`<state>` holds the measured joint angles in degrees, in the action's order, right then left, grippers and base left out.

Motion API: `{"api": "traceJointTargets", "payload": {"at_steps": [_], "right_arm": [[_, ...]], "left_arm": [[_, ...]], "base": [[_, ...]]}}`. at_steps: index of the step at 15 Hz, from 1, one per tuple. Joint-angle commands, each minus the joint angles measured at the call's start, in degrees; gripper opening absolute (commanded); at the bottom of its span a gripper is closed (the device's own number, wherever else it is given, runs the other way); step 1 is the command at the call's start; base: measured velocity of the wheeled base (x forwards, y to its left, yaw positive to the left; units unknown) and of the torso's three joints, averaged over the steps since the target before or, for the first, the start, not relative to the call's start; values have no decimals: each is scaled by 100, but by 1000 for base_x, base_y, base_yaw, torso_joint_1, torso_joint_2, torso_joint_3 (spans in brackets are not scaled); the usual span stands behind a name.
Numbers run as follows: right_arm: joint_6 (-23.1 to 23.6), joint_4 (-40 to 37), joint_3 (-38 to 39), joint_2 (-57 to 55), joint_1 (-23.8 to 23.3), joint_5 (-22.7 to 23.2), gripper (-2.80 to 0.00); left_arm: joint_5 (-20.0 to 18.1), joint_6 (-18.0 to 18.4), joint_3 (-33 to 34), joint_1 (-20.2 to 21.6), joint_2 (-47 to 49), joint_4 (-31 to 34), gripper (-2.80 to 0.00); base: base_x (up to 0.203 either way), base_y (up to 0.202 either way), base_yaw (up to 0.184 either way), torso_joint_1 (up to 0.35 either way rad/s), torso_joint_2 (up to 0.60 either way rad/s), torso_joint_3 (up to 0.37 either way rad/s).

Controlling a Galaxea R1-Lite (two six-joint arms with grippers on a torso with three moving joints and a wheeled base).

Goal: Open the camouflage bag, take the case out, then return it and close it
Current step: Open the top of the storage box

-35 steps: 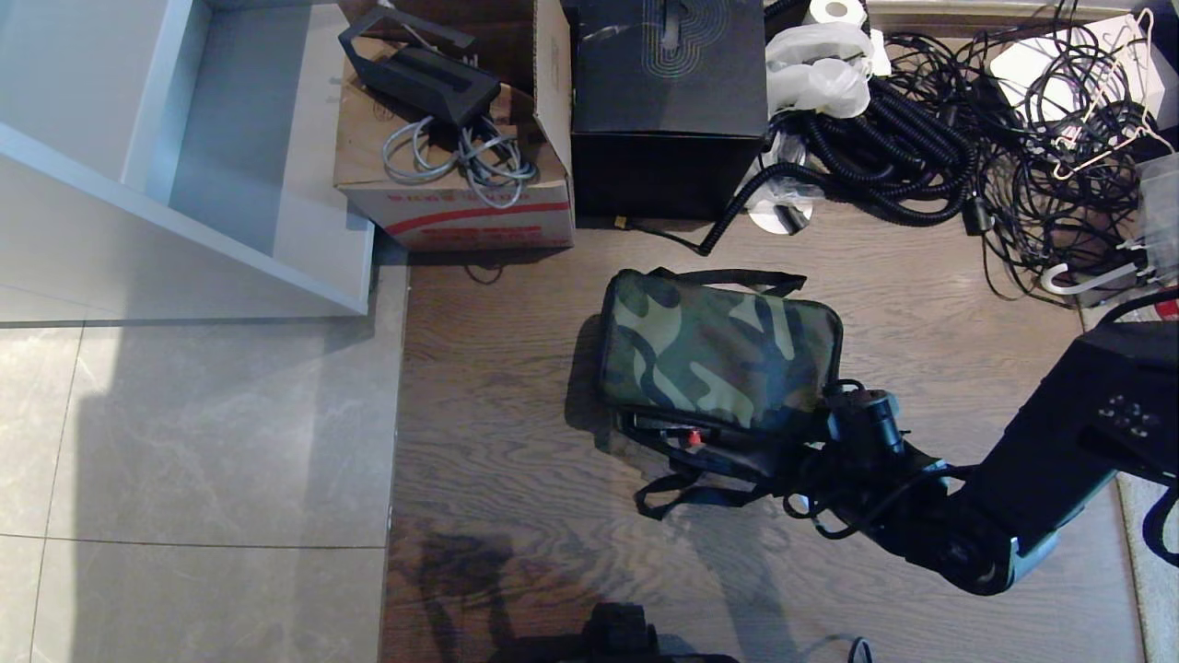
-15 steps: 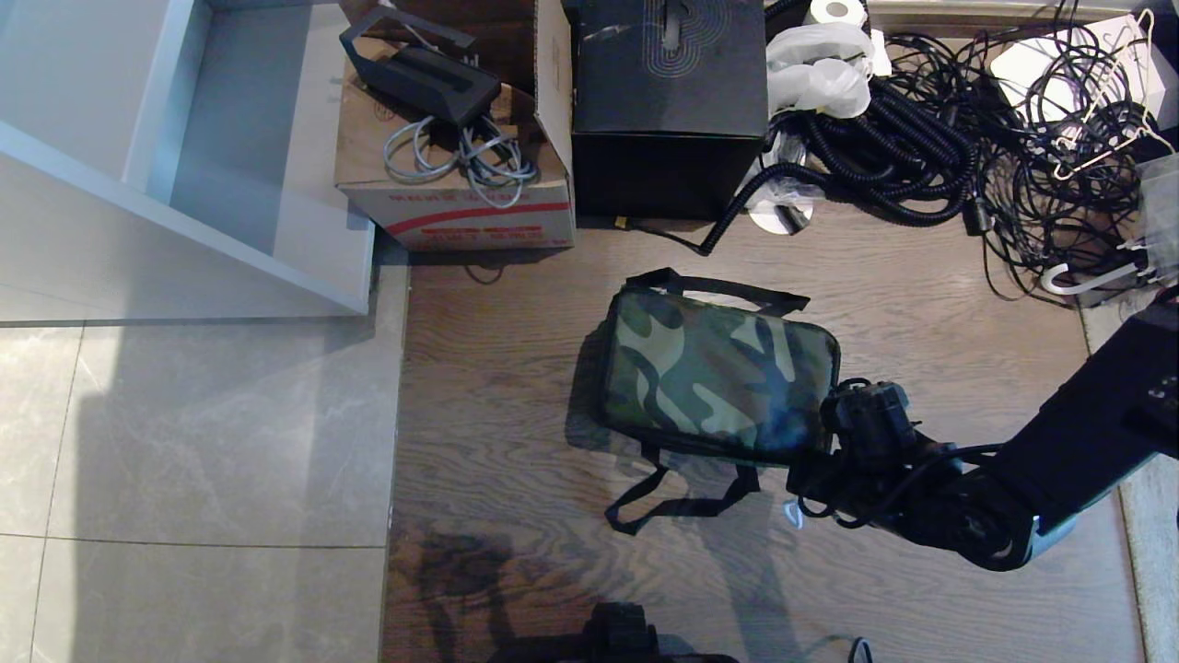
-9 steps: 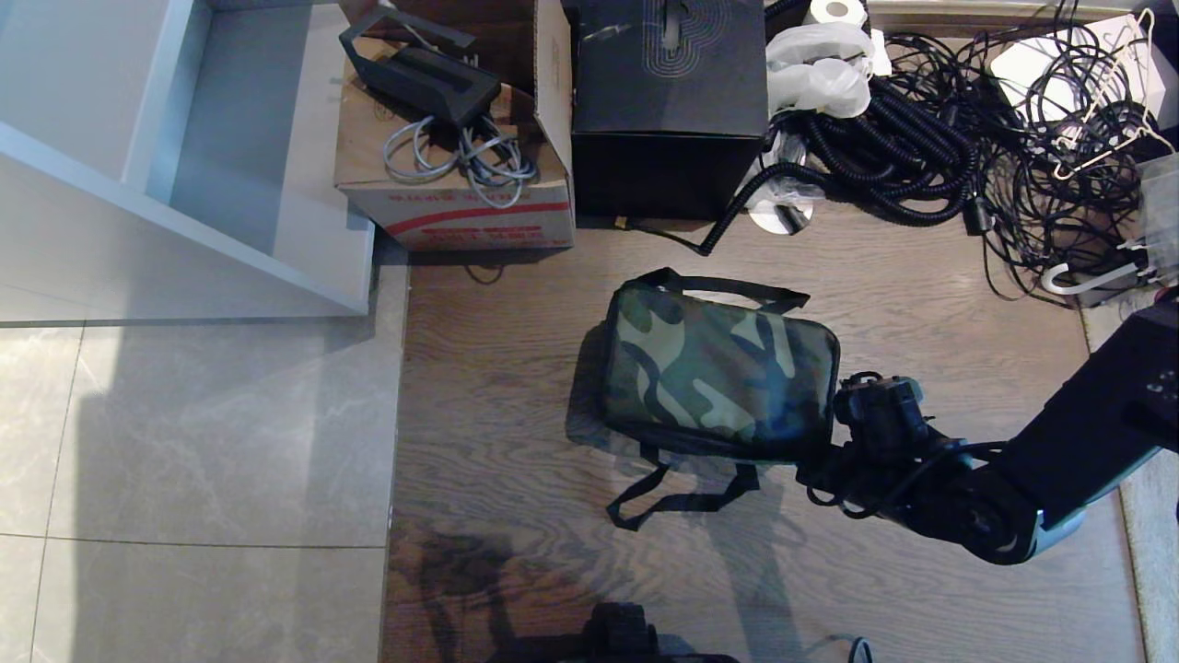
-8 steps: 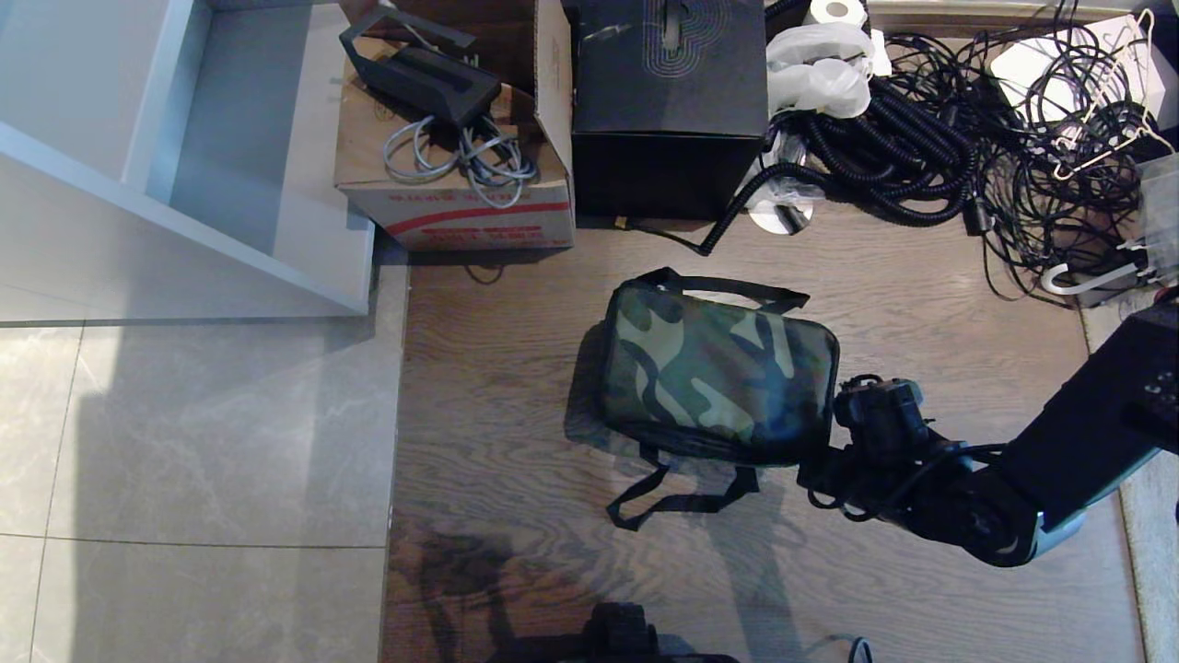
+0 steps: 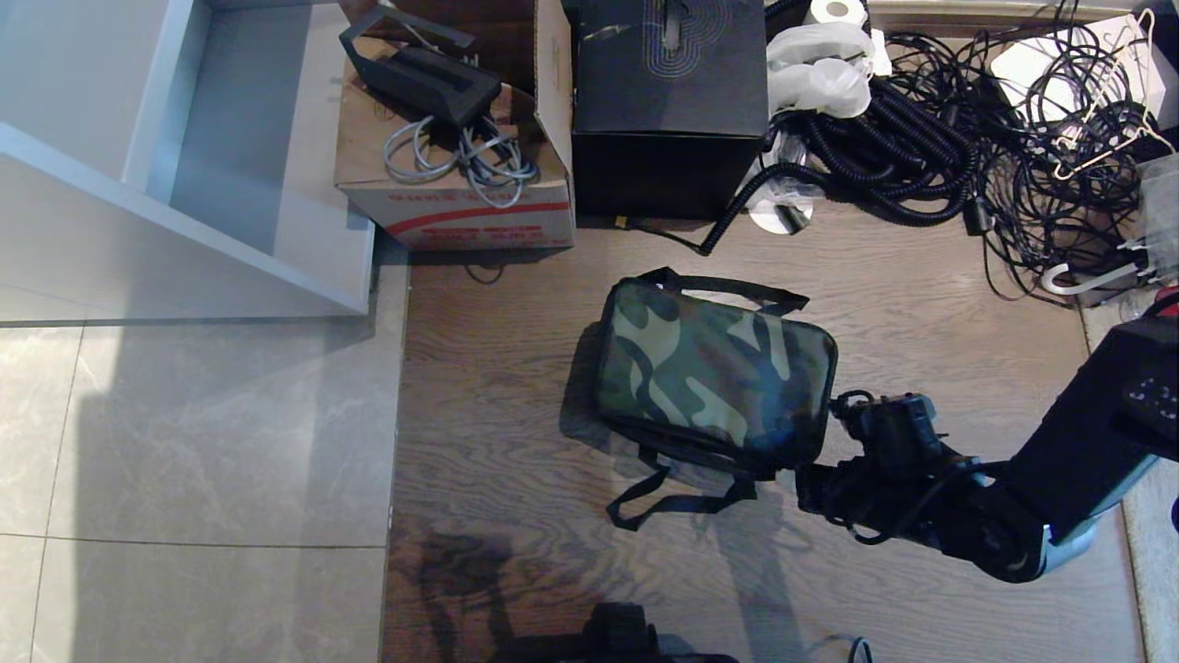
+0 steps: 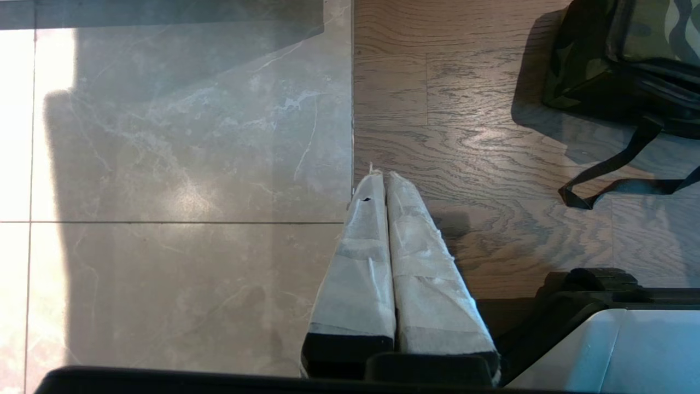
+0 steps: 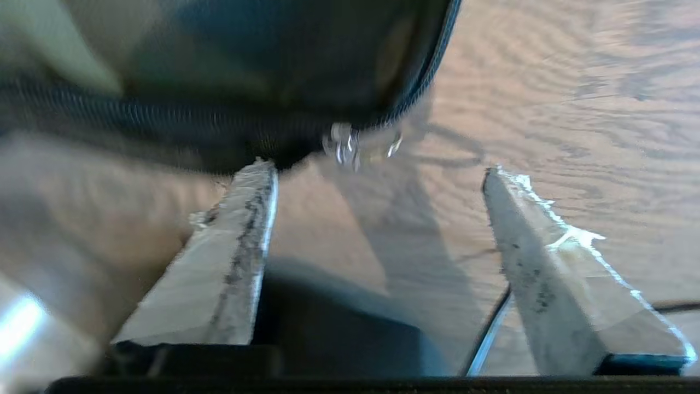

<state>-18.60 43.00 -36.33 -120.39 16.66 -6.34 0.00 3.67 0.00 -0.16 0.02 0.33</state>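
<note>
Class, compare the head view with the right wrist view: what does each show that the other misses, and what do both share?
Only the head view: the whole camouflage bag lying closed, its strap loop, the black box, the cardboard box and the cable tangle. Only the right wrist view: the right gripper open, empty, with metal zipper pulls just beyond its tips. Both: the bag's near corner and the wooden floor.

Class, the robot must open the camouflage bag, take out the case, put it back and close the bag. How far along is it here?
Near the end, it seems. The camouflage bag lies shut on the wooden floor, no case in sight. The right gripper stands open just off the bag's corner, its zipper pull hanging free ahead of it. The left gripper is parked, shut. What remains is confirming the zip is fully closed, then withdrawing.
</note>
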Motion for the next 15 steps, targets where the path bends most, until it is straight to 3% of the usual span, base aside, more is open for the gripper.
{"api": "traceJointTargets", "payload": {"at_steps": [1,3,4,7,12,15], "right_arm": [[318,399,229,-46,-93,180,0],[969,499,316,-9,-292,253,0],[1075,649,314,13,-345,502,0],[1302,1043,579,-75,-435,782,0],[1436,1932,665,-649,-430,725,0],[1461,2650,620,-1051,-422,464,0]], "left_arm": [[0,3,0,-2,-2,2,-280],[0,5,0,-2,-2,2,-280],[0,2,0,-2,-2,2,-280],[0,4,0,-9,-2,2,-280],[0,7,0,-7,-2,2,-280],[0,2,0,-2,-2,2,-280]], "base": [[0,0,0,0,0,0],[0,0,0,0,0,0],[0,0,0,0,0,0],[0,0,0,0,0,0],[0,0,0,0,0,0],[0,0,0,0,0,0]]}}
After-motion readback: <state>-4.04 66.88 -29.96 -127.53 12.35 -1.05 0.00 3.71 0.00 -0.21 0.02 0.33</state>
